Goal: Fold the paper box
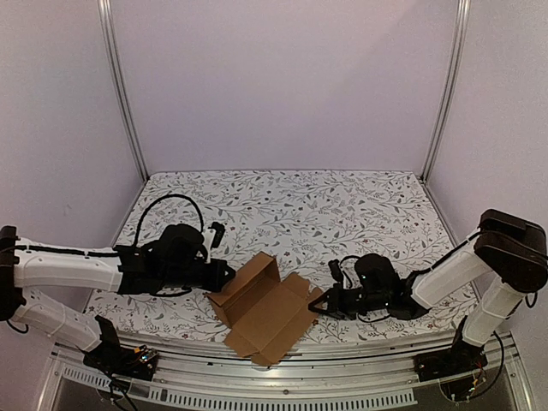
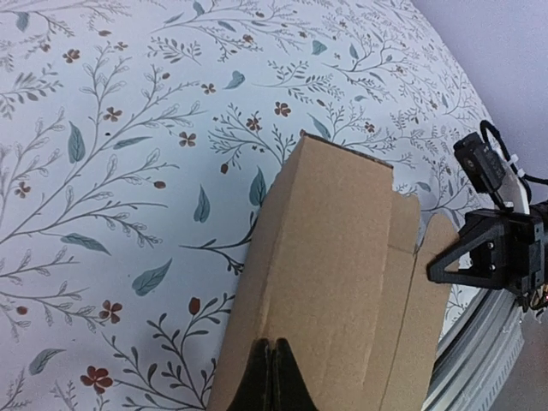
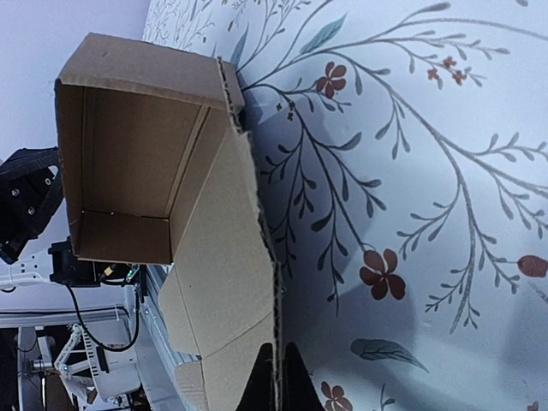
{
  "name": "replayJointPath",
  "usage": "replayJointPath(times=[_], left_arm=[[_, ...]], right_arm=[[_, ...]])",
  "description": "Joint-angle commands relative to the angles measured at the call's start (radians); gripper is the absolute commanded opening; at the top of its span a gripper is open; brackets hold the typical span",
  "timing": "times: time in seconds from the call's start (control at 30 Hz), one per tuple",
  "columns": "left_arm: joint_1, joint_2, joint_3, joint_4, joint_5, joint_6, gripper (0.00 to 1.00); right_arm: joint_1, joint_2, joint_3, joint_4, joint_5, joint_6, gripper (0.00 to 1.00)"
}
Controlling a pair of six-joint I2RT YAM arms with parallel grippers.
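Note:
The paper box (image 1: pixel 265 312) is brown cardboard, partly folded, lying near the table's front edge between both arms. Its left part stands up as an open trough and its right flaps lie flat. My left gripper (image 1: pixel 227 276) is shut at the box's raised left wall. In the left wrist view its tips (image 2: pixel 276 347) meet on the cardboard panel (image 2: pixel 334 257). My right gripper (image 1: pixel 320 305) is shut on the edge of the right flap. In the right wrist view the flap's edge runs between its tips (image 3: pixel 278 351), and the open box interior (image 3: pixel 128 171) lies beyond.
The floral tablecloth (image 1: pixel 325 214) covers the table. A metal rail (image 1: pixel 282 381) runs along the near edge just below the box. Upright frame posts (image 1: pixel 124 94) and plain walls enclose the back and sides.

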Motion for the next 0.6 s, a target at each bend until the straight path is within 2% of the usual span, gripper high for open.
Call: replayJointPath(times=[0.0,0.07,0.2,0.33,0.57], left_arm=[[0.002,-0.026,0.018,-0.101,-0.033,0.012,0.0],[0.002,-0.048,0.027,-0.114,-0.051,0.017,0.0],[0.003,-0.116,0.055,-0.161,-0.107,0.039,0.1],[0.004,-0.219,0.072,-0.208,-0.19,0.055,0.23],[0.006,-0.401,0.068,-0.254,-0.298,0.078,0.38]], right_arm=[[-0.016,-0.069,0.02,-0.076,0.04,-0.046,0.0],[-0.021,-0.098,0.051,-0.128,0.042,-0.071,0.0],[-0.032,-0.161,0.131,-0.275,0.045,-0.143,0.0],[-0.038,-0.236,0.234,-0.488,0.066,-0.277,0.0],[-0.038,-0.319,0.486,-0.917,0.15,-0.537,0.0]])
